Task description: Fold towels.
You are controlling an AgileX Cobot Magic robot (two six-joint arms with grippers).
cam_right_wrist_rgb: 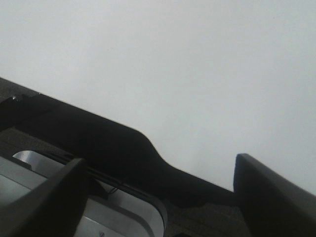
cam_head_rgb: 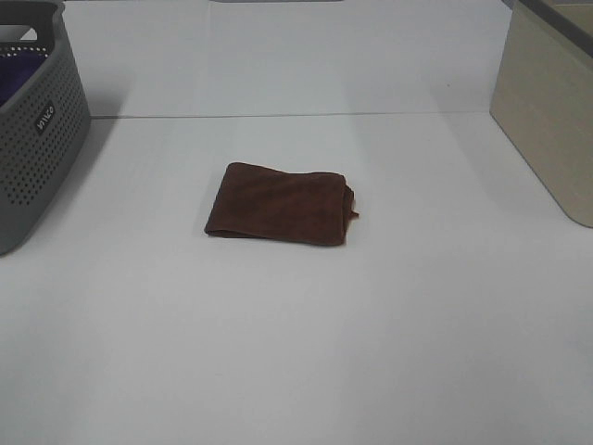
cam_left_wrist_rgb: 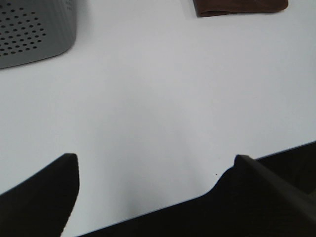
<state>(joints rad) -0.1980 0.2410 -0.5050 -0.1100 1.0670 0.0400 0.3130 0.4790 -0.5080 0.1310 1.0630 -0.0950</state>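
Note:
A brown towel (cam_head_rgb: 281, 204) lies folded into a flat rectangle in the middle of the white table (cam_head_rgb: 296, 352). Its near edge also shows in the left wrist view (cam_left_wrist_rgb: 239, 7). Neither arm shows in the exterior high view. My left gripper (cam_left_wrist_rgb: 155, 190) is open and empty, hovering over bare table near the front edge, well short of the towel. My right gripper (cam_right_wrist_rgb: 158, 195) is open and empty, over the table's front edge, with no towel in its view.
A grey perforated laundry basket (cam_head_rgb: 37, 130) stands at the far left, with something dark purple inside; it also shows in the left wrist view (cam_left_wrist_rgb: 34, 29). A beige bin (cam_head_rgb: 547, 111) stands at the far right.

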